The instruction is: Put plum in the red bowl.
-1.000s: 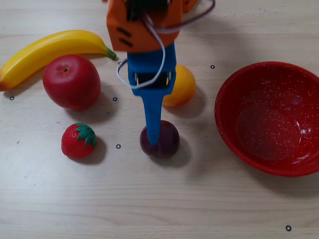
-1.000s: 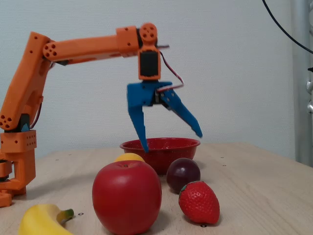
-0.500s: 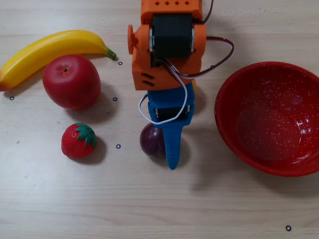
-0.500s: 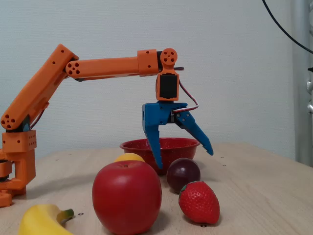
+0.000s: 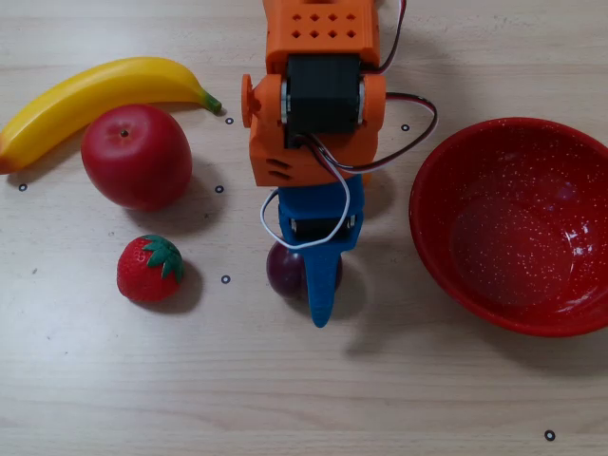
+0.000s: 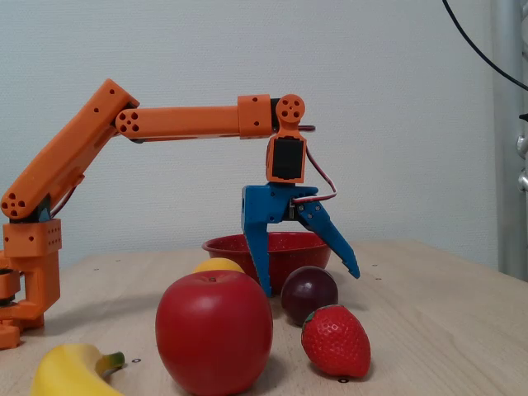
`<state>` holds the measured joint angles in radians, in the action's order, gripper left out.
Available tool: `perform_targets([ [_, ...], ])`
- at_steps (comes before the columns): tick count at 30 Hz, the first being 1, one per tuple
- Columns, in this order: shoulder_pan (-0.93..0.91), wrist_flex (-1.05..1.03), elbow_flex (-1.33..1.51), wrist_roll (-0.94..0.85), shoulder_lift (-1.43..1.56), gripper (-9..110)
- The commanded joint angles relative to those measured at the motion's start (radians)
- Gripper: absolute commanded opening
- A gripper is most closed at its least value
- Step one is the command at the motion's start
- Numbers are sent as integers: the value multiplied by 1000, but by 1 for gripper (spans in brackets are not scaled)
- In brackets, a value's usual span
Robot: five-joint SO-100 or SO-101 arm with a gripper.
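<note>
Jaws are spread wide on the gripper, nothing held yet, and compared with half a second back they've dropped a bit lower so the tips now hang around the plum's height in the fixed view. A second ago the whole head sat noticeably higher and further back toward the arm base, so it's been reaching out and coming down. The plum hasn't budged, sitting on the table and half hidden under the blue finger in the overhead view. Hard to say from either angle if the 2 fingers really straddle it or sit slightly off to one side, but it looks close. The red bowl is well apart to the right in the overhead view, empty. So my guess: pre-grasp nearly done, closing comes next. Strawberry and apple sit clear off to the left.
</note>
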<state>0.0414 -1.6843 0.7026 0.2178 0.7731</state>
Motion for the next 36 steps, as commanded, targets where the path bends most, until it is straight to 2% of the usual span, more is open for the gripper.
perform_targets([
  [1,37,17,-100,-17,41,46],
  [36,48,94,-117,34,-52,47],
])
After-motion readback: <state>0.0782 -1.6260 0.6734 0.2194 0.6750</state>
